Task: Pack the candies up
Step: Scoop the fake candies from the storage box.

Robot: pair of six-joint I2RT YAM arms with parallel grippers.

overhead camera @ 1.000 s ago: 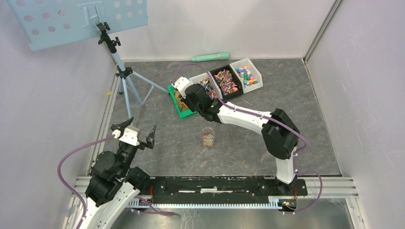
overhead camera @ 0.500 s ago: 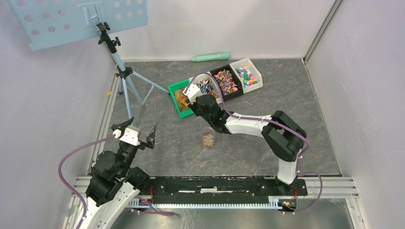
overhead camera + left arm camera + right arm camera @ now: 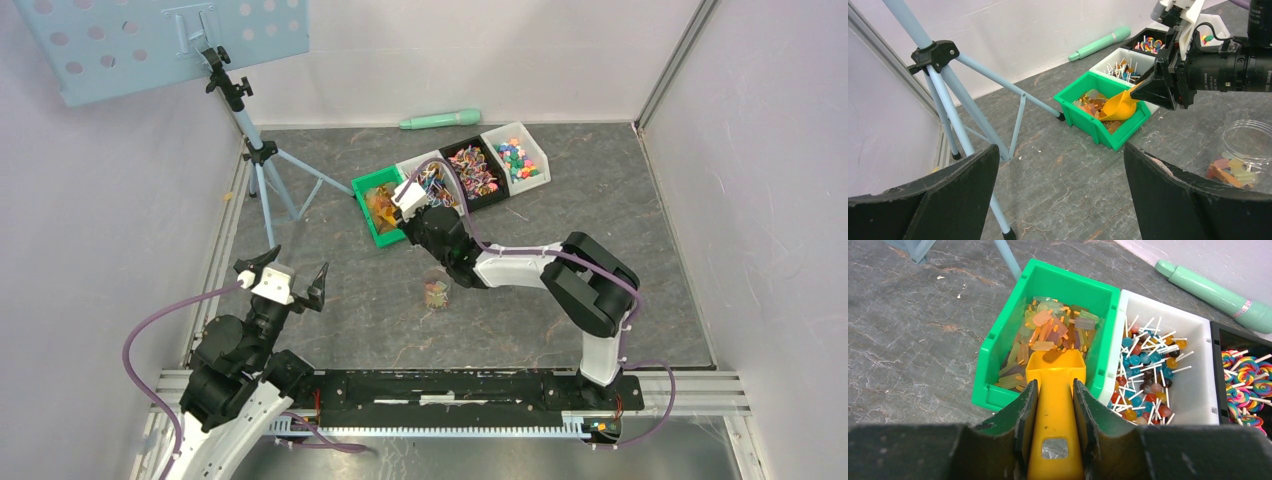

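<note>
Flat orange, yellow and green candies (image 3: 1048, 330) fill the green bin (image 3: 998, 340). My right gripper (image 3: 1054, 383) is shut on the handle of the yellow scoop (image 3: 1055, 367). The scoop's mouth sits over the bin's near right corner, with one brown candy at its lip. In the left wrist view the scoop (image 3: 1120, 105) tilts down into the bin from the right gripper (image 3: 1153, 87). A clear jar (image 3: 436, 293) stands nearer the arms, a few candies (image 3: 1230, 167) in its bottom. My left gripper (image 3: 292, 275) hangs open at the near left, holding nothing.
A white bin of stick lollipops (image 3: 1168, 360) touches the green bin's right side. Beyond it stand a black bin (image 3: 473, 170) and another white bin (image 3: 518, 155). A mint green cylinder (image 3: 440, 119) lies by the back wall. A tripod (image 3: 262, 160) carrying a blue perforated board (image 3: 160, 40) stands at left.
My right gripper has turned at the green bin, with the scoop in it, and more of the bin now shows. The left arm has stayed still.
</note>
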